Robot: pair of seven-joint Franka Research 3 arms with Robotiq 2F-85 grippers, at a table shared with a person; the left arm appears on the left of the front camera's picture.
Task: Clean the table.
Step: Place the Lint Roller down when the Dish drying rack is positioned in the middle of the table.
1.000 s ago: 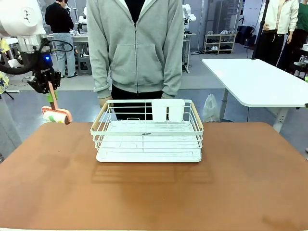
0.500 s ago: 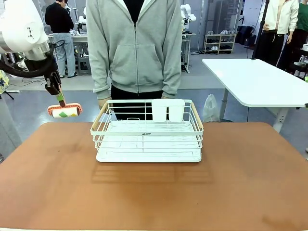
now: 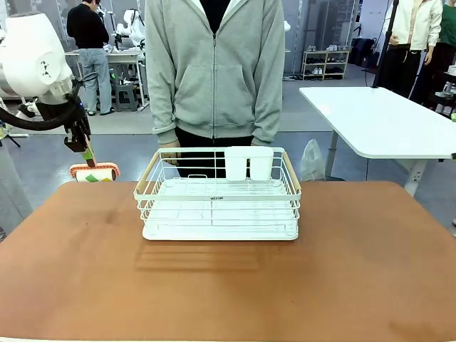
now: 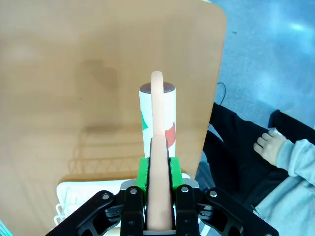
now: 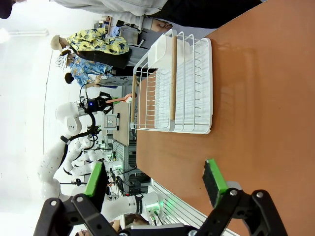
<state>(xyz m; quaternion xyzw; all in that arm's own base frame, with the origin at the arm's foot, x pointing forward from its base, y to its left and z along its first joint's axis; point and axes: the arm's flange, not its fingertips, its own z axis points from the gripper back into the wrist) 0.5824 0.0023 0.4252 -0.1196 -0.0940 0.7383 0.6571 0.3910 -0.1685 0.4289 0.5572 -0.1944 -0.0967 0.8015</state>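
Above the table [image 3: 228, 285], left end effector [image 4: 157, 169] grips roller [image 4: 157, 118].

A white wire rack [image 3: 218, 196] with a white cup holder [image 3: 249, 163] — behind it, a person in a grey hoodie [image 3: 214, 68].

Left claw [image 4: 158, 169] points downward, clamped on a lint roller's handle [image 4: 157, 147]; right claw [image 5: 157, 184] gapes wide, holding nothing.

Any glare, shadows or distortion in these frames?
Front view: even light, sharp; the rack throws a soft shadow toward the camera on the table. Left wrist view: the roller held in the left gripper casts a faint shadow on the tabletop; bright glare on the floor at upper right. Right wrist view: rolled sideways, wide-angle bending, washed-out white at left.
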